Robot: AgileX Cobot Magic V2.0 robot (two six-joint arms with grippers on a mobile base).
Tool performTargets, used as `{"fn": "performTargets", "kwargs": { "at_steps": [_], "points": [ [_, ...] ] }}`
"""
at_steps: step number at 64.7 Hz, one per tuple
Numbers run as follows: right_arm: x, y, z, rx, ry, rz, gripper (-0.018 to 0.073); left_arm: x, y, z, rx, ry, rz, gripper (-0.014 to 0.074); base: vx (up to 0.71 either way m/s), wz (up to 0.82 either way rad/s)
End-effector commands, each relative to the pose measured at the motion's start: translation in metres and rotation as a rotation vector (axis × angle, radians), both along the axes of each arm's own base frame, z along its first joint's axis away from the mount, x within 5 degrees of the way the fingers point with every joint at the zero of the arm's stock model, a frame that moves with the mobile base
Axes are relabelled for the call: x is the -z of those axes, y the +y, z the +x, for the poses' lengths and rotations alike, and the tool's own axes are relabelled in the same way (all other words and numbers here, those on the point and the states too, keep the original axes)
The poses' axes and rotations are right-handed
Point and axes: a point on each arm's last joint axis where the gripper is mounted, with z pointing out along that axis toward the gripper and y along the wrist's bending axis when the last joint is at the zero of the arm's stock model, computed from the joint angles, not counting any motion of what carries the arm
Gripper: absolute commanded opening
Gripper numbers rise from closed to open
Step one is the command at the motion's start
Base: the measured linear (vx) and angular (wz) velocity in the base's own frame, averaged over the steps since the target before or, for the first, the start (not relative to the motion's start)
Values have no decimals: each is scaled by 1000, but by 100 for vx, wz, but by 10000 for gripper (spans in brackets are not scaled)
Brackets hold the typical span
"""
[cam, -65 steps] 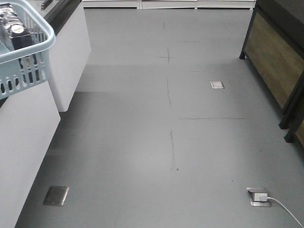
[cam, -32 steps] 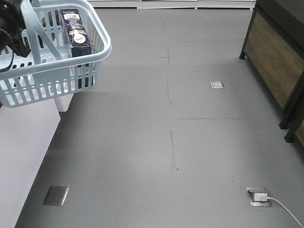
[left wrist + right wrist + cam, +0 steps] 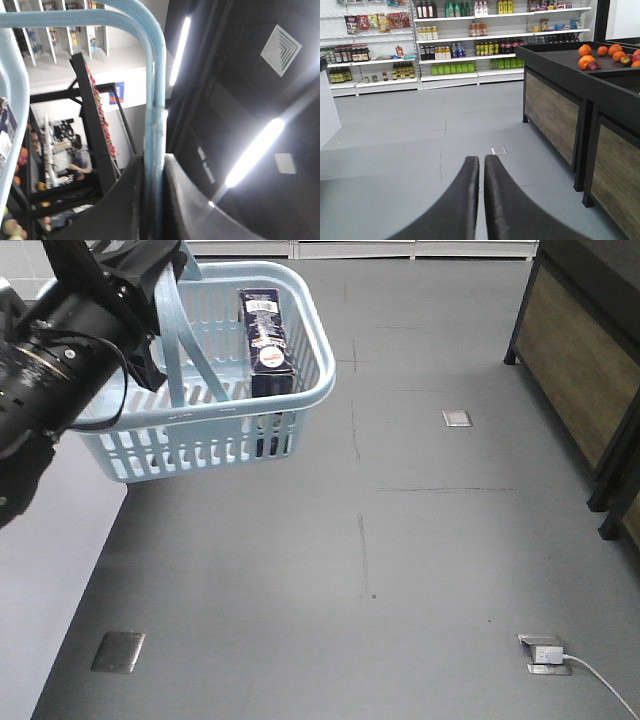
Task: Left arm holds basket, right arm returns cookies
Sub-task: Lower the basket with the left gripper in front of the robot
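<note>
My left arm (image 3: 55, 360) comes in from the upper left of the front view and holds the light blue basket (image 3: 200, 450) in the air above the grey floor. The navy cookies box (image 3: 268, 340) stands upright inside the basket at its right end. In the left wrist view my left gripper (image 3: 154, 161) is shut on the basket's thin blue handle (image 3: 156, 75), which runs up between the jaws. In the right wrist view my right gripper (image 3: 483, 159) is shut and empty, high above the floor; it does not show in the front view.
A black produce stand with wood panels (image 3: 585, 370) lines the right side; oranges (image 3: 592, 55) lie on it. Shelves of bottles (image 3: 450, 50) stand at the far wall. A white counter (image 3: 45, 580) is at the left. A floor socket with a plugged cable (image 3: 545, 653) is front right.
The basket with the cookies box has swung right and further into the front view, from the top left corner toward the middle. The left arm now shows beside it.
</note>
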Motion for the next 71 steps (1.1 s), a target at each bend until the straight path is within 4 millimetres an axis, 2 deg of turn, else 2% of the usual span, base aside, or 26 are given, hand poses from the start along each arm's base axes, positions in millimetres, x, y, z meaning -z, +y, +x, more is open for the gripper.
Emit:
{"fn": "performTargets", "kwargs": {
  "at_steps": [1, 17, 47, 71],
  "points": [
    [0, 0, 0, 2, -52, -21, -6, -20, -1, -17, 21, -178, -176, -4, 0, 0],
    [0, 0, 0, 2, -52, -21, -6, 17, -13, -39, 68, -160, -229, -3, 0, 0],
    [0, 0, 0, 2, -52, -21, -6, 56, -41, -80, 223, -106, -219, -3, 0, 0],
    [0, 0, 0, 2, -52, -21, -6, 87, -40, -107, 267, -14, -187, -3, 0, 0]
  ]
}}
